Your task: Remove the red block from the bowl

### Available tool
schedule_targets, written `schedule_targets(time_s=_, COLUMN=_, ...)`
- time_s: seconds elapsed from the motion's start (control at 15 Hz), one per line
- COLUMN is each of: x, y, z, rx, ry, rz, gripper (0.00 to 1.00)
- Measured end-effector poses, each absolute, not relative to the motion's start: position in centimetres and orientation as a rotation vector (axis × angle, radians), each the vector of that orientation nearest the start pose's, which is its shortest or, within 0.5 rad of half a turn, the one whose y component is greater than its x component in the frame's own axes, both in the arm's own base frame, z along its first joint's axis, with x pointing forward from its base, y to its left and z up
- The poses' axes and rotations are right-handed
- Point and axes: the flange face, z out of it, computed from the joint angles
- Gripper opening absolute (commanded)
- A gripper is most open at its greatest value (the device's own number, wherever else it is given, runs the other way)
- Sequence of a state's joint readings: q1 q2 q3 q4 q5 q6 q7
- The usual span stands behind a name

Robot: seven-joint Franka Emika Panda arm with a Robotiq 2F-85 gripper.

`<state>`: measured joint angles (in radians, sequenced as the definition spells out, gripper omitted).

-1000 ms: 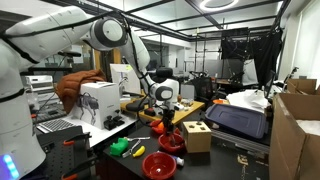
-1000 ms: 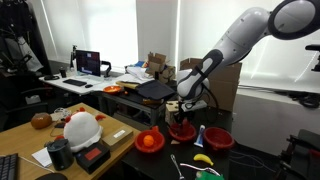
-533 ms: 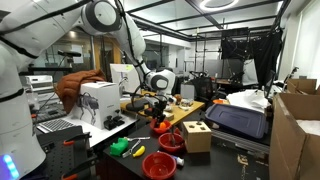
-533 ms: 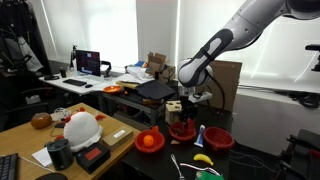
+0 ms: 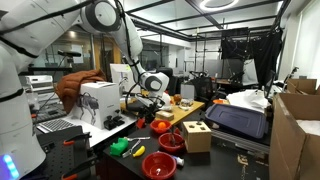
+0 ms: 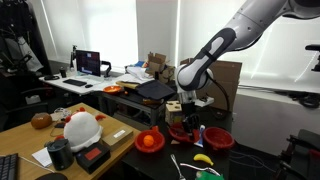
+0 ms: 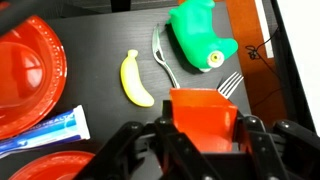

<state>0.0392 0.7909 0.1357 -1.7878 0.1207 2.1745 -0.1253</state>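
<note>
In the wrist view my gripper (image 7: 203, 135) is shut on the red block (image 7: 203, 108), which sits between the two black fingers. In both exterior views the gripper (image 5: 152, 106) (image 6: 187, 113) hangs above the dark table, off to one side of the dark red bowl (image 5: 172, 142) (image 6: 183, 130). That bowl stands beside the light wooden box with holes (image 5: 197, 135). The red rim at the wrist view's bottom left (image 7: 50, 168) seems to be this bowl.
A brighter red bowl (image 5: 160, 165) (image 7: 30, 70), a blue tube (image 7: 48, 130), a yellow banana (image 7: 135, 78), a green toy (image 7: 200, 38) and forks (image 7: 165, 62) lie on the table below. A white device (image 5: 98, 100) and boxes (image 5: 295, 130) stand around.
The gripper has lifted up from the dark red bowl and moved sideways away from it, with the red block held in it.
</note>
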Motion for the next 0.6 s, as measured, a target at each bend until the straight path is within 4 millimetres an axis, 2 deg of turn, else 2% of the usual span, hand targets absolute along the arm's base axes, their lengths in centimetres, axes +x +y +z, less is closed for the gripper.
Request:
schedule_targets(time_s=0.27, x=57.3, y=13.0, z=7.0, rx=-2.842, ry=-0.378, rz=0.648, gripper=0.26)
schedule_targets(time_s=0.6, x=55.3, y=16.0, z=2.8, rx=-2.822, ry=-0.45, rz=0.7, gripper=0.26)
